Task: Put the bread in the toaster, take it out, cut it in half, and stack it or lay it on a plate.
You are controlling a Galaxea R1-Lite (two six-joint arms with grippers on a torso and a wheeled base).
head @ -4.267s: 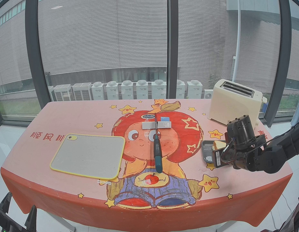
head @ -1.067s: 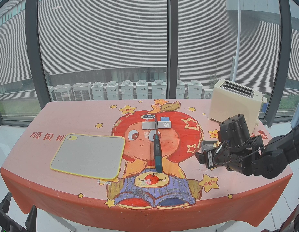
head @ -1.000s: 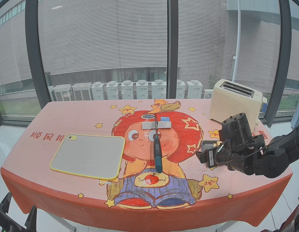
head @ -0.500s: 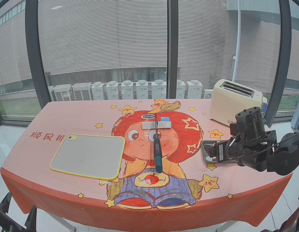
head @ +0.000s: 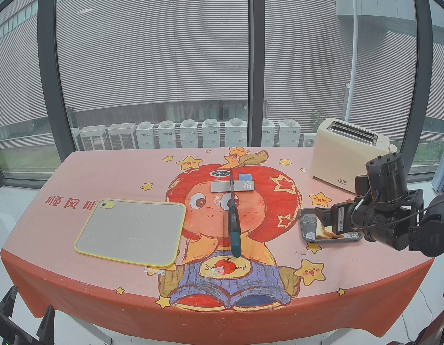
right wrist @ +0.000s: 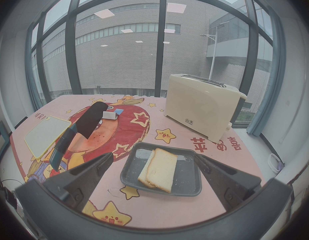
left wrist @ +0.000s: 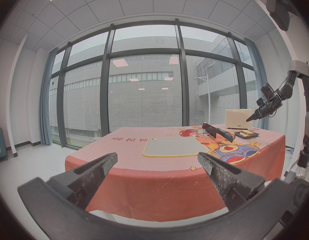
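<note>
Right pincer (right wrist: 153,159) and bread (right wrist: 159,170) after the release. My right pincer is released, its jaws spread wide and holding nothing. It hangs above the dark tray (right wrist: 192,190), which sits near the worktop's (head: 112,178) right edge toward the front. The bread lies flat in that tray, apparently two slices with one overlapping the other. From my wrist it lies ahead and below, framed between the two fingers (right wrist: 94,170). Its long axis runs roughly away from me, a little skewed, so my jaws span its shorter width.

In the head view, the right pincer (head: 323,215) points toward the worktop's left edge, with the bread (head: 325,231) just under its tips. The toaster (head: 349,154) stands behind the tray (head: 306,226), toward the far right corner, slots facing up. My left pincer (left wrist: 157,157) is also released and empty. It hangs off the worktop's left end, well apart from the tray, so the right arm is plainly the nearer one.

I judge that the coming move is a withdrawal away from the slices.
</note>
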